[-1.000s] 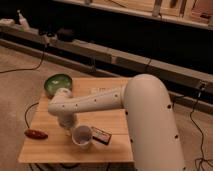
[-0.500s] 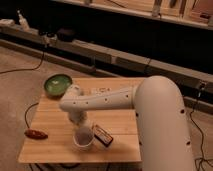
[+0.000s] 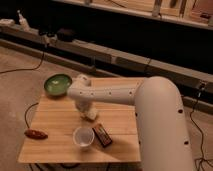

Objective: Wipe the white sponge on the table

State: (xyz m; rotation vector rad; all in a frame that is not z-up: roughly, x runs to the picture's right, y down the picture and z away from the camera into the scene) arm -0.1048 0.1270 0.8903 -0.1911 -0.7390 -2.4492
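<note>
claw: my claw (image 3: 88, 109) is down near the middle of the table (image 3: 55, 119), tip at the wood. My arm (image 3: 117, 94) reaches in from the right.
claw state: cannot tell. My wrist hides it, so I won't call it clenched or released.
sponge: the sponge (image 3: 92, 116) is a pale lump right at the claw tip, resting on the wood. I can't tell whether I'm holding it or only pressing on it.
neighbours: the cup (image 3: 83, 136) is near the sponge on the front side, not touching it. The dark bar (image 3: 102, 135) lies just beside the cup. The green bowl (image 3: 57, 84) sits at the far left corner. A red-brown thing (image 3: 36, 134) lies at the left edge, well apart.
handling (judgement): light, soft and squashy, not fragile. It should drag on the wood grain more than slide.
where to grip: across the two long sides and low, so the flat underside stays on the wood. Squeeze moderately, since too much folds it and too little lets it peel out mid-stroke.
step (judgement): mid-stroke, moving the sponge across the table.
next: light downward pressure, with strokes over the bare planks to the left.
risk: a stroke toward the front would knock the cup or the bar.
</note>
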